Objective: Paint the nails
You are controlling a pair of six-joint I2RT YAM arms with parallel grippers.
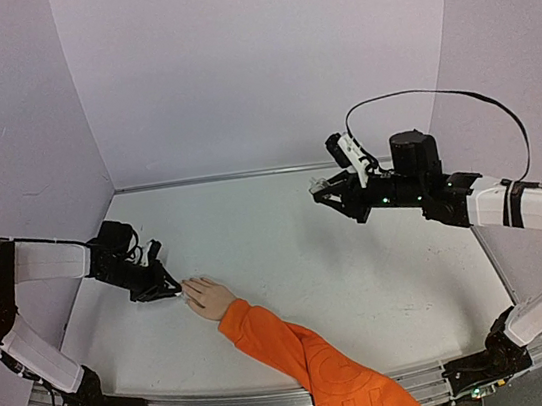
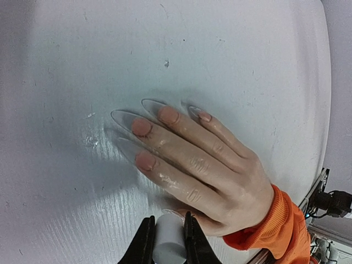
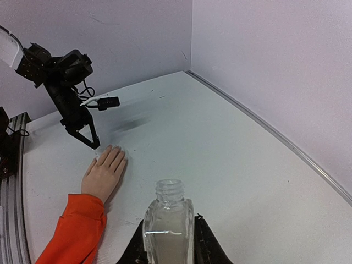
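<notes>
White bench (image 1: 360, 261) carries a pale flesh-coloured hand (image 1: 209, 298) in an orange sleeve (image 1: 315, 368); only the left wrist view shows its long clear-tipped nails (image 2: 141, 127). Left jaws clamp a small white cylinder (image 2: 168, 245), right jaws a clear glass bottle (image 3: 168, 217).

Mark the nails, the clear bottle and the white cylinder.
nails (image 2: 137, 124), left wrist view, on one long nail.
clear bottle (image 3: 168, 228), right wrist view, glass body.
white cylinder (image 2: 168, 242), left wrist view, its upper end.

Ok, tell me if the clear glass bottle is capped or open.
Open: the clear glass bottle shows a bare threaded neck, no cap.
</notes>
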